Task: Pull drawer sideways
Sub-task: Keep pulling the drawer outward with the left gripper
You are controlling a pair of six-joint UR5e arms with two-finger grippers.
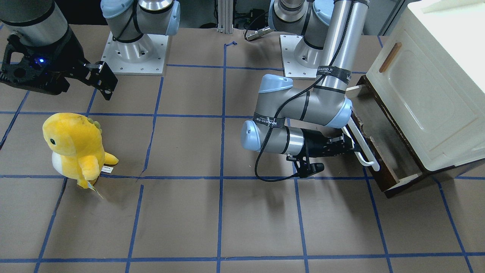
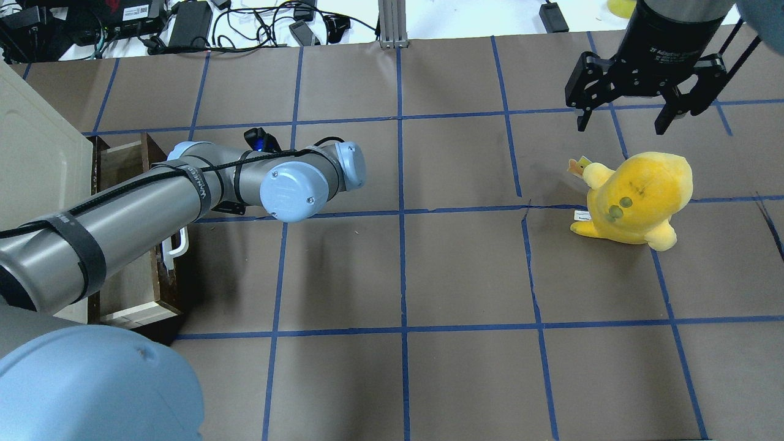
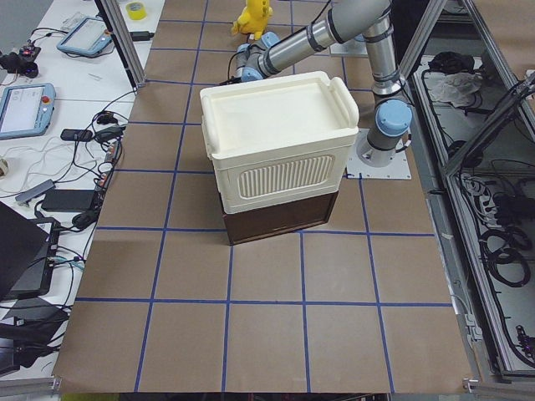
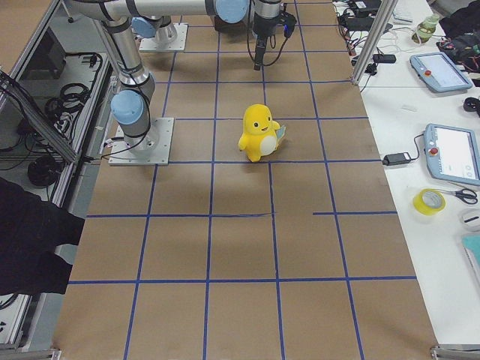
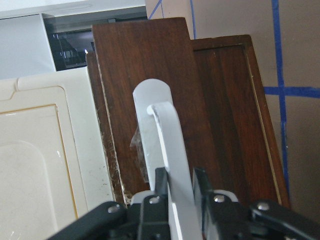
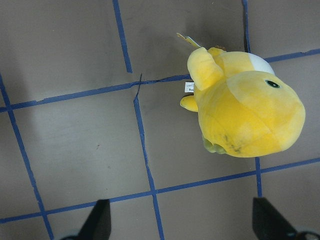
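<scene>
The dark-brown drawer [image 1: 394,153] stands partly pulled out from under the cream-white cabinet [image 1: 428,94], its pale floor showing in the overhead view [image 2: 125,177]. My left gripper [image 1: 350,146] is shut on the drawer's long white bar handle [image 1: 364,153]. In the left wrist view the black fingers [image 5: 160,186] clamp both sides of the handle [image 5: 167,130]. In the overhead view my left arm hides that gripper. My right gripper [image 2: 621,122] is open and empty, hanging above the table beside the yellow plush [image 2: 637,196].
The yellow plush dinosaur [image 1: 75,148] stands on the brown paper table with blue tape grid, far from the drawer. The cabinet door has a small wooden handle [image 1: 390,57]. Both arm bases [image 1: 134,53] are bolted at the robot's edge.
</scene>
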